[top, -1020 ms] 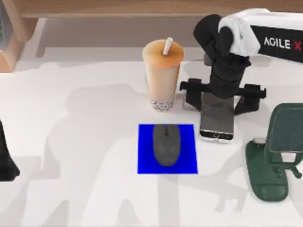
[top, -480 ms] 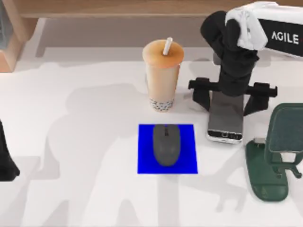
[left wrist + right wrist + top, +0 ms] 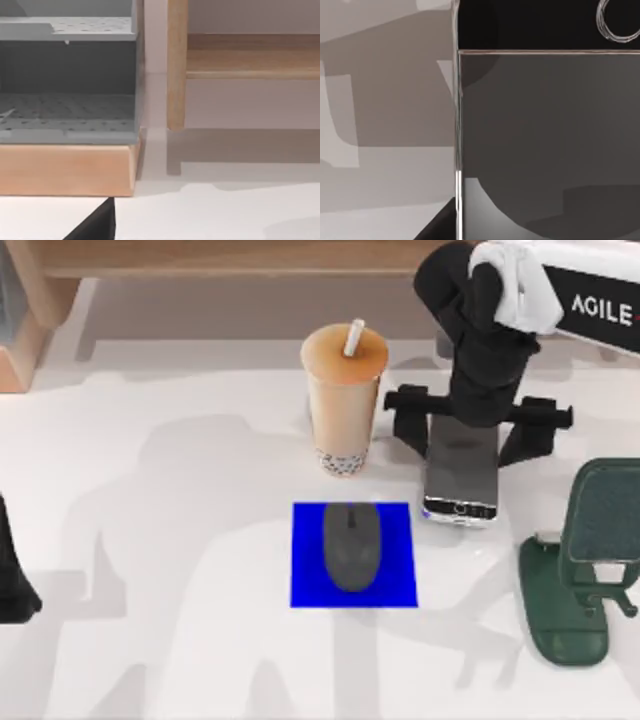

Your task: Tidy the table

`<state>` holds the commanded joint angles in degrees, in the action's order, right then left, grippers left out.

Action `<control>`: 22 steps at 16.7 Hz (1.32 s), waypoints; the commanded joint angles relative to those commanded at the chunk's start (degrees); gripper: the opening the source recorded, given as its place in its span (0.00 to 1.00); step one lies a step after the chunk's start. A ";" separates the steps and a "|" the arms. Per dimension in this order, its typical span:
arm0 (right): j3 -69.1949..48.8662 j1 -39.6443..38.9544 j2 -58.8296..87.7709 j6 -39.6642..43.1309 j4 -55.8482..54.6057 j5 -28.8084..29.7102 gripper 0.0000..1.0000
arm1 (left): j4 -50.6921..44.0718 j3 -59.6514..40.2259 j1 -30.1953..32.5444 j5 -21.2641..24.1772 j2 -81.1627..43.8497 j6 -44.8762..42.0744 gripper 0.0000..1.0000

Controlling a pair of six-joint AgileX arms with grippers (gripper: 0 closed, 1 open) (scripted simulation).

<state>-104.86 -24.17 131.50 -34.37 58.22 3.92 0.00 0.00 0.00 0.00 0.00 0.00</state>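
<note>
Cup (image 3: 344,400) — phone (image 3: 461,475) — green stand (image 3: 580,570); mouse (image 3: 351,545) nearby.

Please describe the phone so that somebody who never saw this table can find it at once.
On the white table, look to the right of the blue mat and the tall drink cup. The phone is the flat, dark, silver-edged slab under the right gripper, beside the green stand.

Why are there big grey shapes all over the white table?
Top view: they are shadows of the arms, falling across the table around the blue mat. Right wrist view: softer grey shadow patches lie beside the phone, whose glass shows a pale reflection.
</note>
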 joint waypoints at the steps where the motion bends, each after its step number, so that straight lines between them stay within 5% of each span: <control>1: 0.00 0.00 0.00 0.00 0.00 0.00 0.00 | 0.00 0.00 0.00 0.00 0.00 0.00 1.00; 9: 12.59 -2.31 -20.15 1.48 -7.36 15.95 0.00 | 0.00 0.00 0.00 0.00 0.00 0.00 1.00; 17: 37.77 -16.89 -58.15 3.14 -20.64 39.81 0.00 | 0.00 0.00 0.00 0.00 0.00 0.00 1.00; 22: 59.15 -27.30 -76.99 3.72 -27.98 48.29 0.00 | 0.00 0.00 0.00 0.00 0.00 0.00 1.00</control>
<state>-45.71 -51.47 54.52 -30.65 30.25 52.22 0.00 0.00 0.00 0.00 0.00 0.00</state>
